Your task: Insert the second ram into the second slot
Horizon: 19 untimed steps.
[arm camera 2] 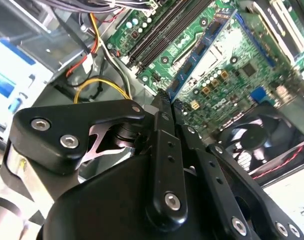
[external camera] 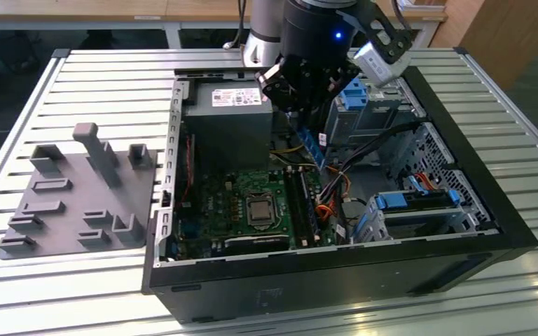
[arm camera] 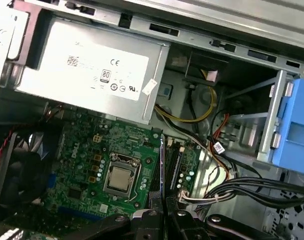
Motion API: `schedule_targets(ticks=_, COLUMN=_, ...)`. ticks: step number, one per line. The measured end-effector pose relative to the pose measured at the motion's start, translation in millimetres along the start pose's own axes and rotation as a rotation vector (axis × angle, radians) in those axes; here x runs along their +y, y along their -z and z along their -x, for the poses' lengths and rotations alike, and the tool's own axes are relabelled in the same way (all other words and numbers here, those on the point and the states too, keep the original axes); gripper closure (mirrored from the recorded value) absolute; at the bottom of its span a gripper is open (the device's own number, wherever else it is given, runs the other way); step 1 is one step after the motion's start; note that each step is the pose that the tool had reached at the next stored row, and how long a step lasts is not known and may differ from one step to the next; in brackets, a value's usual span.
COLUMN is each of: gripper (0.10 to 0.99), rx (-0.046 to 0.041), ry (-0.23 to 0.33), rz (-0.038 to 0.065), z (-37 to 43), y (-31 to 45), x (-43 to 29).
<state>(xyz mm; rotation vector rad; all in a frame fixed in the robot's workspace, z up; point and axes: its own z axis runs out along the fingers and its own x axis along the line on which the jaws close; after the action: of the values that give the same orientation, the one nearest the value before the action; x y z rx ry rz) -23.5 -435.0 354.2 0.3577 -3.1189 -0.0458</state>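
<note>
My gripper (external camera: 299, 115) hangs over the open computer case (external camera: 456, 161) and is shut on the second ram (external camera: 314, 143), a dark blue stick pointing down toward the green motherboard (external camera: 222, 203). In the second wrist view the ram (arm camera 2: 201, 57) sticks out from between the black fingers (arm camera 2: 164, 150), above the board. The first wrist view has it edge-on as a thin blue line (arm camera: 162, 170) beside the long black memory slots (arm camera: 174, 165). The slots (external camera: 302, 203) lie below the stick, apart from it. I cannot tell which is the second slot.
A grey power supply (external camera: 227, 119) stands against the case's far wall, right beside the gripper. Loose cables (external camera: 339, 185) and blue drive bays (external camera: 419, 199) crowd the exterior view's right. The processor socket (external camera: 258, 208) is near the slots. A grey fixture plate (external camera: 73, 196) lies outside the case.
</note>
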Motion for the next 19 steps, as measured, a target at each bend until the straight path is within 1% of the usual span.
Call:
schedule_targets(ticks=7, gripper=0.949, rx=-0.0036, ry=-0.127, rz=0.000, z=0.0, y=-3.7, x=-0.1)
schedule_targets(ticks=11, gripper=0.949, rx=-0.0056, ry=-0.199, rz=-0.001, z=0.0, y=-9.0, x=-0.3)
schedule_targets(ticks=16, gripper=0.949, rx=-0.0068, ry=-0.235, rz=0.000, z=-0.1, y=-18.1, x=-0.8)
schedule_targets(ticks=19, gripper=0.949, rx=-0.0068, ry=-0.242, rz=-0.001, z=-1.0, y=-21.8, x=-4.4)
